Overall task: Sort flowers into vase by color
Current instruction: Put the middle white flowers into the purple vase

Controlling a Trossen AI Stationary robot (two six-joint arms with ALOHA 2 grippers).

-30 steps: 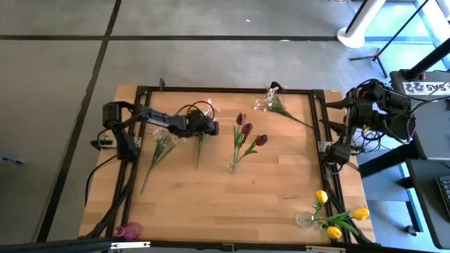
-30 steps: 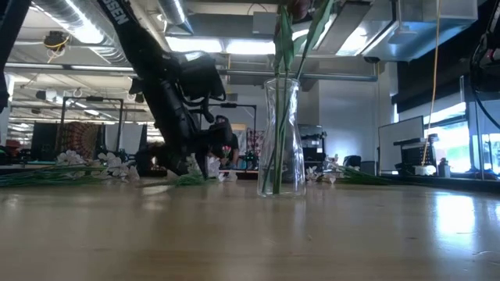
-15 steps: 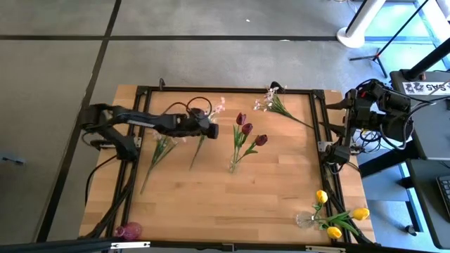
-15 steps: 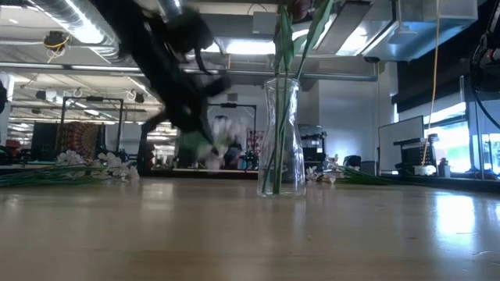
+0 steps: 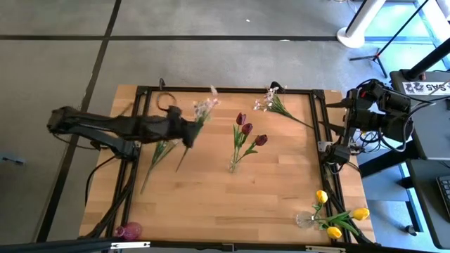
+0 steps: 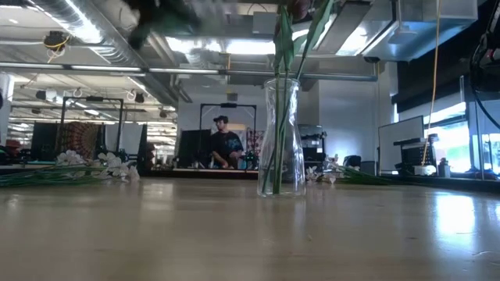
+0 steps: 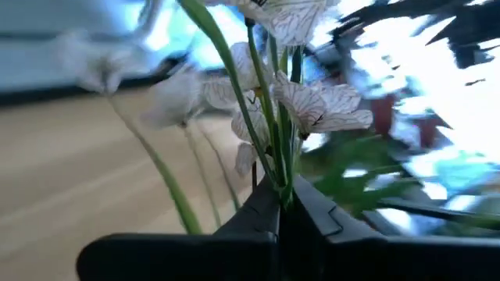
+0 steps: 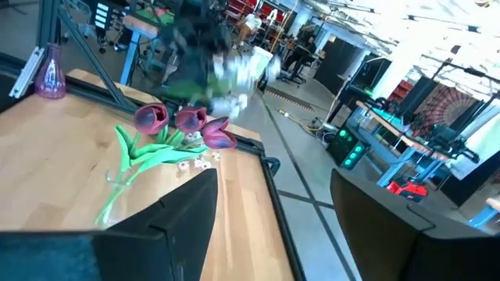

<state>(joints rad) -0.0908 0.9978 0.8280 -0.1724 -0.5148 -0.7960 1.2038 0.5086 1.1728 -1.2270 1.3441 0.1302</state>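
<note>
Above wooden table (image 5: 211, 197), left gripper (image 5: 188, 133) pinches white-pink spray (image 5: 204, 109), blossoms seemingly rearward.

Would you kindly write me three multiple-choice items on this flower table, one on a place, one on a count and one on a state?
1. Where does the clear vase with the yellow tulips stand?
A. the table's centre
B. a corner on the right arm's side
C. a corner on the left arm's side

2. How many dark red tulips are in the middle vase?
A. one
B. three
C. five

3. What is the left claw doing?
A. gripping a white-pink spray by its stem
B. hanging open and empty
C. holding a yellow tulip

Answers:
1. B: the high view shows it at the table's edge on the right arm's side.
2. B: three red heads show from above.
3. A: the left wrist view shows the fingers shut on the green stem.
</note>
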